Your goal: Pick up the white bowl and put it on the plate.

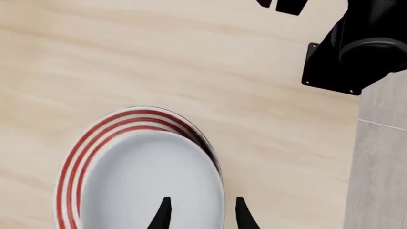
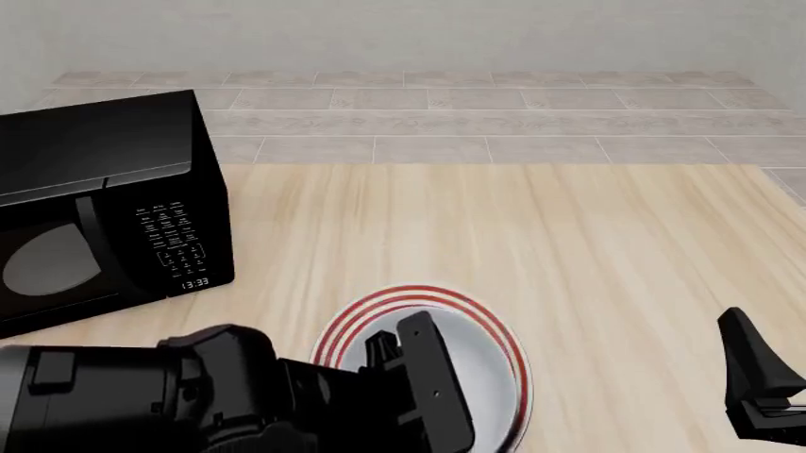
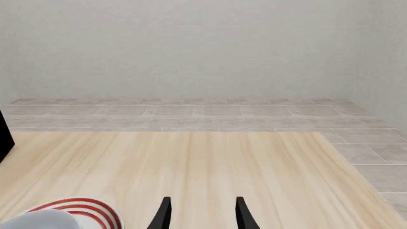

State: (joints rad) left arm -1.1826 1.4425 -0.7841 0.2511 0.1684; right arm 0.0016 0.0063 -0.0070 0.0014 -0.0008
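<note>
The white bowl (image 1: 152,181) lies over the plate (image 1: 95,138), which shows its red rings around the bowl's far side. My left gripper (image 1: 203,212) is open, with one fingertip over the bowl's inside and the other just outside its rim. In the front view the bowl (image 2: 485,377) and the plate (image 2: 416,297) sit at the near middle, partly hidden by my left arm (image 2: 189,396). My right gripper (image 3: 203,212) is open and empty, off to the right (image 2: 762,387). The right wrist view shows the plate's edge (image 3: 86,206) and the bowl (image 3: 38,220).
A black microwave (image 2: 101,208) stands at the left of the wooden table (image 2: 605,245). The right arm's black gripper (image 1: 350,52) shows in the left wrist view near the table's edge. Grey tiled floor (image 2: 478,123) lies beyond the table.
</note>
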